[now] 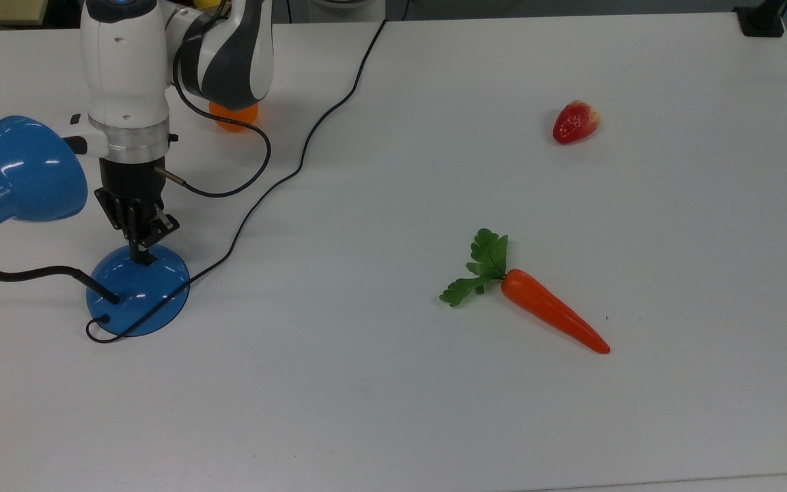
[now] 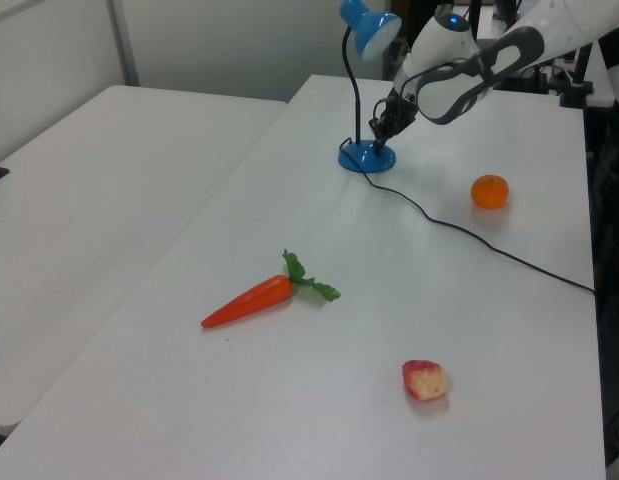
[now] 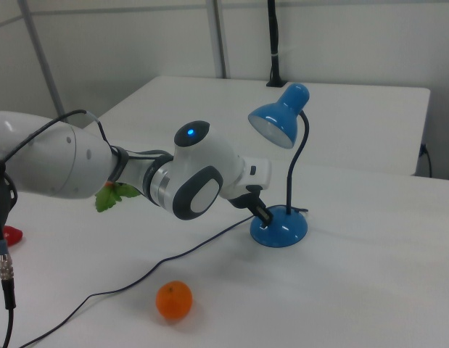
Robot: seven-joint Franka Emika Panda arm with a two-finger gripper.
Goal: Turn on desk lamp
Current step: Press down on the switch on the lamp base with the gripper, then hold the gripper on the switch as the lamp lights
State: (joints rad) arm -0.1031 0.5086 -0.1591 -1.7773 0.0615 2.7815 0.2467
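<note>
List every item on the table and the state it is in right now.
desk lamp: upright, shade looks unlit
gripper: fingers together, tips on the lamp base
cord: slack, trailing across the table
carrot: lying flat
strawberry: lying on its side
orange: resting on the table

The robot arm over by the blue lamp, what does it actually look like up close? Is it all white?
Mostly white. The arm has smooth, rounded glossy white shells with dark grey bands at the joints and a small blue light on one joint. A silver metal ring sits below the wrist, then a black gripper with two slim black fingers. A thin black cable loops from the wrist.
</note>
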